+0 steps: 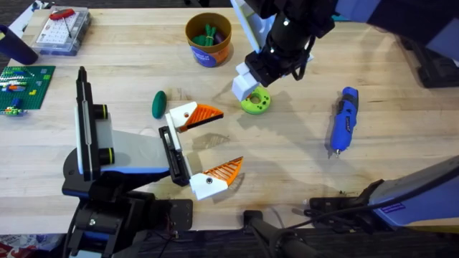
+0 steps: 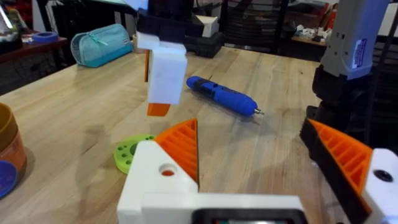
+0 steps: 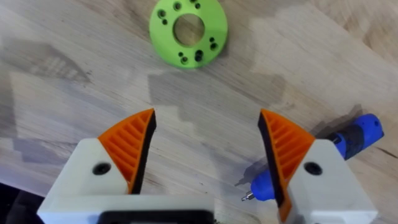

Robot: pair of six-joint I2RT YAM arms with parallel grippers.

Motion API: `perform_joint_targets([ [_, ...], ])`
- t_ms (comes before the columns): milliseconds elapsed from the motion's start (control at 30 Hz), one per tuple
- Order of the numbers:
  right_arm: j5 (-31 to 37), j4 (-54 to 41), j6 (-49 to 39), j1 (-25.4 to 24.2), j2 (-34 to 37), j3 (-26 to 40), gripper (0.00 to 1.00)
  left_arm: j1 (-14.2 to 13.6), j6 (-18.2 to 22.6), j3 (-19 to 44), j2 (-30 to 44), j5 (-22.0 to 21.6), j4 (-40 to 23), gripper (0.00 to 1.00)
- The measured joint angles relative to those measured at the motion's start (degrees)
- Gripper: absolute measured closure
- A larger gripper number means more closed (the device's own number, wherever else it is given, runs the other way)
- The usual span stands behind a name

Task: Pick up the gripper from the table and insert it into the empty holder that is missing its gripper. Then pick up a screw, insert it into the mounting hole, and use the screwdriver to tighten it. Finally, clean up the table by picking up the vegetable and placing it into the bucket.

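lego plate (image 1: 26, 84): green, far left edge of the wooden worktop (image 1: 287, 172), small bricks on it
parts box (image 1: 63, 30): clear plastic, back left, red-handled tool lying on top
left pincer (image 1: 208, 147): jaws wide apart, nothing held, white fingers with orange ribbed pads (image 1: 206, 112); sits low over worktop left of centre; also in left wrist view (image 2: 261, 168)
vegetable (image 1: 158, 104): dark green oval, flat on worktop, just beside the left pincer's upper finger, apart from it
bucket (image 1: 209, 39): orange-brown cup, blue band, back centre; green pieces inside; edge also at side of left wrist view (image 2: 9, 152)
green ring (image 1: 255, 102): lime disc with centre hole and small holes around it, on worktop below-right of bucket; also in left wrist view (image 2: 132, 152) and right wrist view (image 3: 188, 30)
right pincer (image 1: 247, 80): hangs just above the green ring, tip pointing down; jaws open, empty per right wrist view (image 3: 208, 146)
screwdriver (image 1: 343, 120): blue, lying flat right of centre, tip toward the front edge, well apart from both pincers; in left wrist view (image 2: 222, 95), in right wrist view (image 3: 323, 155) near right pincer's finger
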Motion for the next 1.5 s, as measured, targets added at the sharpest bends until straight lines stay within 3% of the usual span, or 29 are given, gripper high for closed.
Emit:
perform_joint_targets([
  [533,0.0,1.1,0.0,-0.9,0.0,-0.8,0.048,0.0,-0.1,0.0,0.0,0.0,-0.6,0.006],
  [967,0.0,5.7,0.0,-3.7,-10.1,-14.4,0.047,0.0,-0.1,0.0,0.0,0.0,-0.6,0.006],
  [1500,0.0,14.8,0.0,-4.8,-9.4,-20.7,0.048,0.0,-0.1,0.0,0.0,0.0,-0.8,0.006],
])
